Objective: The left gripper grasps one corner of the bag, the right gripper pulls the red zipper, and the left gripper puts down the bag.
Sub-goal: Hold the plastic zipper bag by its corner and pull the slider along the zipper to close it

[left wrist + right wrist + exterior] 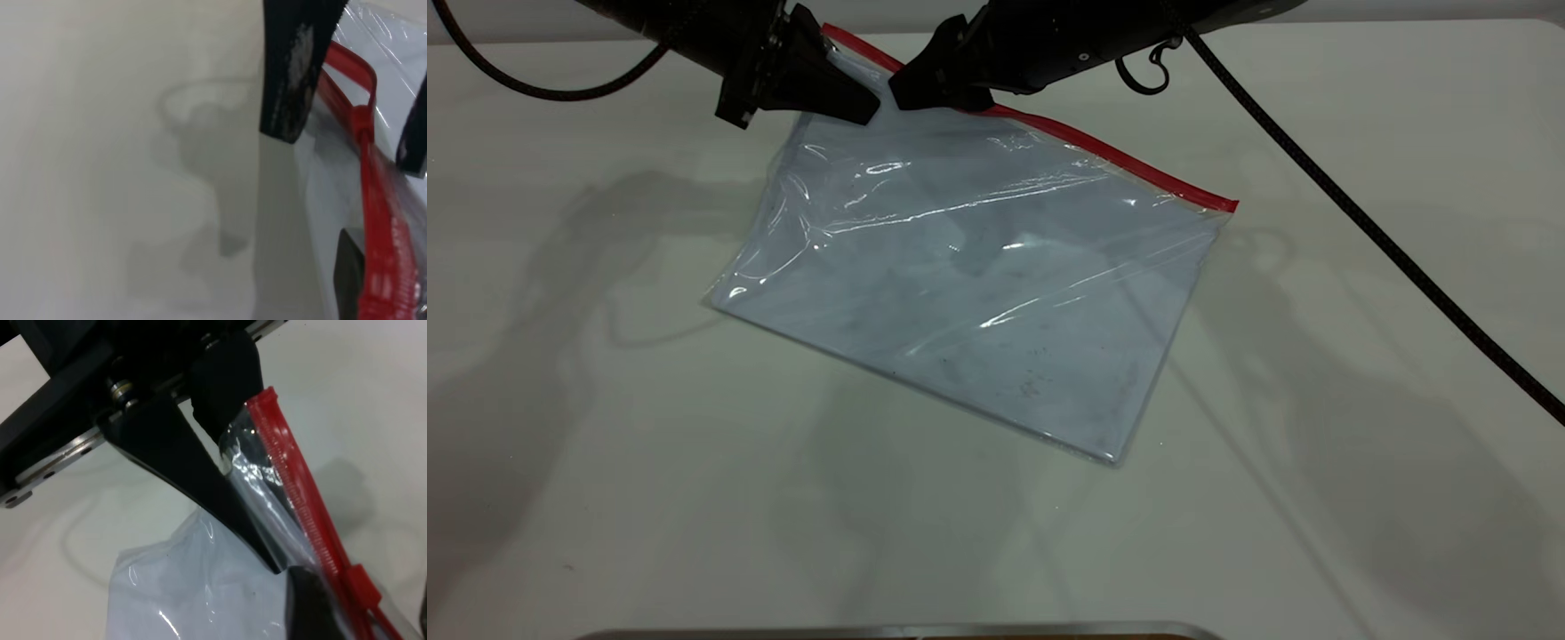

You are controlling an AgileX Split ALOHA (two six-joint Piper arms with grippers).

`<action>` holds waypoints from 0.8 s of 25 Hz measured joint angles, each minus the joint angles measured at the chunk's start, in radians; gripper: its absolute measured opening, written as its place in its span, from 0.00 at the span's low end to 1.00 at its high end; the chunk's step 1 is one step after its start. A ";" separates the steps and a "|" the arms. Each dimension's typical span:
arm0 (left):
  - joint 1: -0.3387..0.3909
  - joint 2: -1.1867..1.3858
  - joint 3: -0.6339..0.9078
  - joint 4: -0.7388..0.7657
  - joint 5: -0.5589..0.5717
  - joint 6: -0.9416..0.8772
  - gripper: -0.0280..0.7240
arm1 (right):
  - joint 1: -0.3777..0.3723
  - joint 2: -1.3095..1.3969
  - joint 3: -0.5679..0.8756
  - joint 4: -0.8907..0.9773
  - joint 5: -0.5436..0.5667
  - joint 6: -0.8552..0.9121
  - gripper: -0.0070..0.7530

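My left gripper (854,89) pinched the bag (969,276) by its far corner, at about eleven o'clock on the table (605,400), jaws pressed together on the plastic just beside the end of the red zipper (1112,156). That corner was lifted, while the bag's near edge lay on the table toward six o'clock. My right gripper (925,89) sat just beside the left one, its jaws still open but closing over the red strip; in its wrist view the slider (363,583) showed right at my fingertips, though I couldn't tell for certain that it was gripped.

What mattered for the pull: the zipper's long axis ran from that held corner out toward four o'clock, so the whole track lay away from my right gripper in that one direction (the left merely anchored the start).

By count: one bag, one zipper, one slider, two grippers, both at the same corner.
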 joint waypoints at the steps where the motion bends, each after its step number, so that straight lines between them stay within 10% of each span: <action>1: 0.000 0.000 0.000 0.000 -0.002 0.000 0.11 | 0.000 0.000 0.000 -0.001 0.001 0.000 0.49; 20: 0.000 0.000 0.000 -0.006 -0.019 0.002 0.11 | -0.001 0.000 0.000 0.025 0.014 -0.027 0.06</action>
